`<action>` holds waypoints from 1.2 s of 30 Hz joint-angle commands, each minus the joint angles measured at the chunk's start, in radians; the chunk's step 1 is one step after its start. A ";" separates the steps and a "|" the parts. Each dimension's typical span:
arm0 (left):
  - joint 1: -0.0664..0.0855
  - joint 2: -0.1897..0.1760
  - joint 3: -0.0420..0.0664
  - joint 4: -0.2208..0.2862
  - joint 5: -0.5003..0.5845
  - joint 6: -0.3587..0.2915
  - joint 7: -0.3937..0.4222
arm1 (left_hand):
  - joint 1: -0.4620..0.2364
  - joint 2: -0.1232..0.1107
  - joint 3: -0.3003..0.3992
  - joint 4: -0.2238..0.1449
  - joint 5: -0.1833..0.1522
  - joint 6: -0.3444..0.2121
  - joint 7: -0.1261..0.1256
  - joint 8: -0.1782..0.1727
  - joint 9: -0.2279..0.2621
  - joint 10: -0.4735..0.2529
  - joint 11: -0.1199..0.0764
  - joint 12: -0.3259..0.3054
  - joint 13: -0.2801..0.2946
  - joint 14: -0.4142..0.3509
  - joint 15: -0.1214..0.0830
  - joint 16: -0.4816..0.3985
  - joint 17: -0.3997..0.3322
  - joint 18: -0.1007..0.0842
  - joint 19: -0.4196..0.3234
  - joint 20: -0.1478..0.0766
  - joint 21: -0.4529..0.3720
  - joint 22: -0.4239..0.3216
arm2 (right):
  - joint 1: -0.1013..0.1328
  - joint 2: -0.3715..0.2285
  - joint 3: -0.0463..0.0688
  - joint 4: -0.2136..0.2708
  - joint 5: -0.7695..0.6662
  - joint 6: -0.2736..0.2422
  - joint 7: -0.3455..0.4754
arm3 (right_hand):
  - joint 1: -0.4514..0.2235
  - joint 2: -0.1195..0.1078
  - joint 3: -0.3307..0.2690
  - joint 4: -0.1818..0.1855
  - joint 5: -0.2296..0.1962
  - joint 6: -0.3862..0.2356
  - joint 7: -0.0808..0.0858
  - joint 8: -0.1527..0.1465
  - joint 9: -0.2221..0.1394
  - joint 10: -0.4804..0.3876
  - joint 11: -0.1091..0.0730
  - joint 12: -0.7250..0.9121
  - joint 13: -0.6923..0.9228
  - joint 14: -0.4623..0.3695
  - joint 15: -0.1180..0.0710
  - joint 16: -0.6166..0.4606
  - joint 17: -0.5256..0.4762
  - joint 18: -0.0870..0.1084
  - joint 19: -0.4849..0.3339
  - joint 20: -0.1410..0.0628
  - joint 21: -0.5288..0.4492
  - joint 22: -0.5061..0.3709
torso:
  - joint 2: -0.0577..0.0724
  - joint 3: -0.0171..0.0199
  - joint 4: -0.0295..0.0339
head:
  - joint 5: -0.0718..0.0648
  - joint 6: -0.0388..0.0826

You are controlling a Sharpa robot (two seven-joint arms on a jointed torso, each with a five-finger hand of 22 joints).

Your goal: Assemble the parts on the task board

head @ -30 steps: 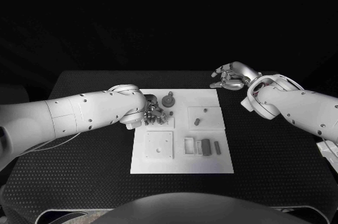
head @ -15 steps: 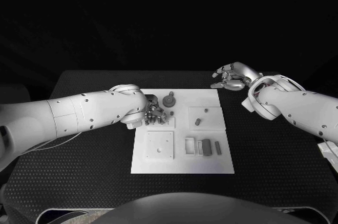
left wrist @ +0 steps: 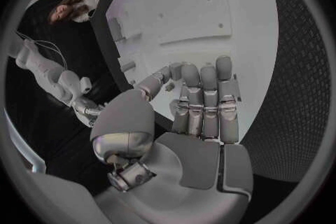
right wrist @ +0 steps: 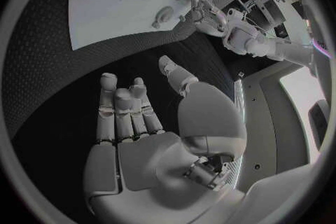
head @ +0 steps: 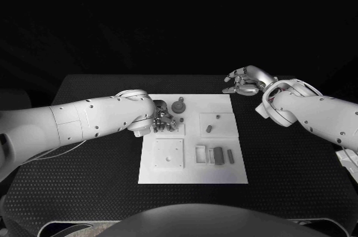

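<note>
Starting nearest the robot: the front of the white board (head: 192, 176) has a raised square plate (head: 169, 153) with a hole in it on the left, and just to its right a little cluster of slots with a couple of grey pieces (head: 219, 155) lying beside them. Those look settled to me, so I'd leave them alone.

Mid-board is where the action is. The left hand (head: 164, 122) is down over the board's left side, fingers pointing down, but I can't tell whether it's actually pinching anything. From the wrist camera its fingers (left wrist: 204, 102) lie together and fairly straight above the board, with nothing obvious between them. A small grey peg (head: 209, 128) lies loose on the raised square to the right, and a round grey part (head: 178, 106) stands just beyond the left hand.

My take: before pressing, get the fingertips square over the seat and come straight down. Any tilt and a small piece like that will jam or skitter off.

Farthest back, the right hand (head: 243, 82) hovers off the board's far right corner over the black table (head: 291, 159), fingers loosely curled, holding nothing.
</note>
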 commanded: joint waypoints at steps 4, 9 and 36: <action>-0.003 0.002 -0.001 0.001 -0.002 -0.001 0.006 | 0.065 0.072 0.091 -0.085 -0.003 -0.008 -0.002 -0.006 -0.001 -0.002 -0.006 0.006 0.001 -0.008 -0.001 0.004 -0.002 0.011 -0.008 -0.001 0.006 0.022 | 0.000 0.001 0.000 0.001 -0.002 0.011 0.006 | -0.008 0.000 0.001 0.006 0.000 -0.001 0.008 0.006 -0.001 -0.007 0.001 0.007 -0.002 0.001 -0.007 0.007 -0.002 0.013 -0.004 0.000 -0.005 0.014 | 0.000 -0.0002 0.0002 | 0.000 0.000; -0.004 0.002 -0.001 0.000 -0.002 -0.011 0.008 | 0.065 0.072 0.091 -0.086 -0.003 -0.008 -0.002 -0.007 -0.001 -0.002 -0.006 0.006 0.001 -0.008 -0.001 0.004 -0.002 0.011 -0.008 -0.001 0.006 0.022 | 0.000 0.001 0.000 0.001 -0.002 0.011 0.006 | -0.008 0.000 0.001 0.006 0.000 -0.001 0.008 0.006 -0.001 -0.007 0.001 0.007 -0.002 0.001 -0.007 0.007 -0.002 0.013 -0.004 0.000 -0.005 0.014 | 0.000 -0.0003 0.0004 | 0.000 0.000; -0.005 0.000 -0.001 0.007 0.001 -0.034 0.018 | 0.069 0.072 0.093 -0.086 -0.004 -0.009 -0.002 -0.008 -0.002 -0.003 -0.006 0.007 0.002 -0.008 -0.001 0.004 -0.002 0.011 -0.008 -0.002 0.006 0.023 | 0.000 0.000 0.000 0.001 -0.002 0.013 0.005 | -0.007 0.000 0.001 0.006 0.000 -0.002 0.008 0.007 -0.002 -0.008 0.002 0.008 -0.004 0.001 -0.007 0.007 -0.003 0.013 -0.004 0.000 -0.005 0.014 | 0.000 -0.0004 0.0001 | -0.001 0.000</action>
